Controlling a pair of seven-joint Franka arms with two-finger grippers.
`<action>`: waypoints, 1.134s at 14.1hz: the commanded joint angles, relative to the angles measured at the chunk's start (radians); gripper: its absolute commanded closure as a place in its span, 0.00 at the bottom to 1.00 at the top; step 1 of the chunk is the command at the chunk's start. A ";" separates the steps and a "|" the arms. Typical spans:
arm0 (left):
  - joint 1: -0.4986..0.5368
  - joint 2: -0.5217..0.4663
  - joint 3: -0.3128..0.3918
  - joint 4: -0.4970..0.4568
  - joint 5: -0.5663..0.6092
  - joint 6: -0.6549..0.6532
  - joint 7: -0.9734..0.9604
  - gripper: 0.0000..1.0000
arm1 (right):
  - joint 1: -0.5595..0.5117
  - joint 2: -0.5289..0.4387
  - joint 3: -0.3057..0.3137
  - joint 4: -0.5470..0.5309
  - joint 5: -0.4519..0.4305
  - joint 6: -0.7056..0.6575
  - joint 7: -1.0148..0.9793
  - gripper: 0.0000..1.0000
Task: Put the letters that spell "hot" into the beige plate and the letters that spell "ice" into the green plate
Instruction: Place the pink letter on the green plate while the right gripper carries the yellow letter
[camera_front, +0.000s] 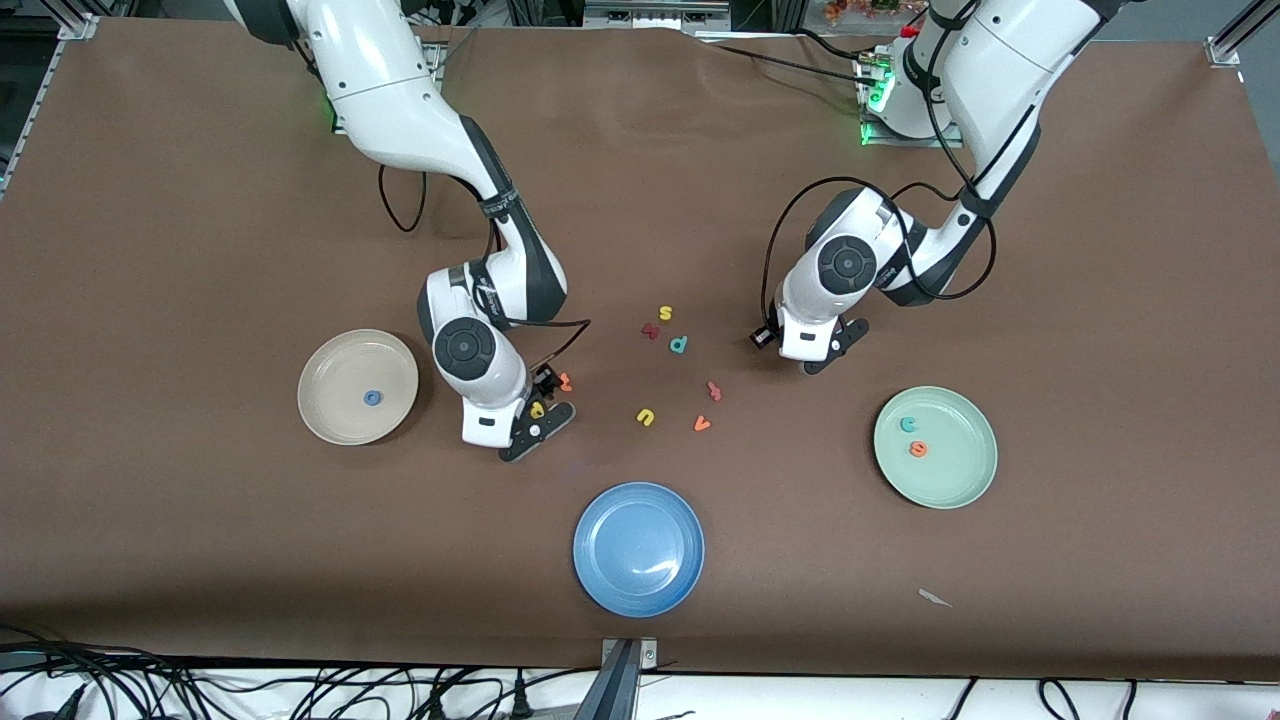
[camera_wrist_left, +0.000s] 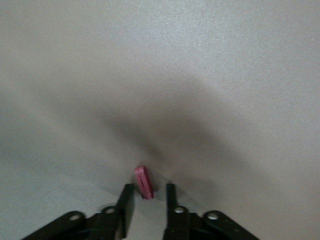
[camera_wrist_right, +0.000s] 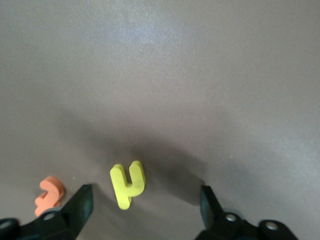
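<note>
My right gripper (camera_front: 541, 408) (camera_wrist_right: 146, 196) is down at the table beside the beige plate (camera_front: 335, 365), open wide around the yellow h (camera_front: 537, 409) (camera_wrist_right: 127, 184). An orange letter (camera_front: 565, 381) (camera_wrist_right: 49, 195) lies just outside one finger. The blue o (camera_front: 372, 397) lies in the beige plate. My left gripper (camera_front: 813, 366) (camera_wrist_left: 148, 194) is low over the table, its jaws narrow but still open around the dark red i (camera_wrist_left: 143, 182), which leans against one finger with a gap to the other. The teal c (camera_front: 909, 424) and orange e (camera_front: 917, 449) lie in the green plate (camera_front: 958, 472).
Between the two grippers lie loose letters: a yellow s (camera_front: 665, 313), a dark red letter (camera_front: 650, 330), a teal p (camera_front: 678, 345), a red letter (camera_front: 714, 390), an orange v (camera_front: 702, 424) and a yellow u (camera_front: 645, 417). A blue plate (camera_front: 638, 548) sits nearer the camera.
</note>
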 joint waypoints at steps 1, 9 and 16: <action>0.010 0.004 0.002 -0.015 0.036 0.023 -0.013 0.87 | 0.000 0.027 0.001 0.052 -0.008 -0.001 -0.014 0.15; 0.024 -0.051 0.003 0.083 0.155 -0.206 0.049 1.00 | 0.001 0.027 0.001 0.053 -0.007 -0.001 -0.013 0.42; 0.216 0.006 0.018 0.306 0.227 -0.352 0.559 1.00 | 0.010 0.030 0.003 0.053 -0.001 -0.001 0.012 0.67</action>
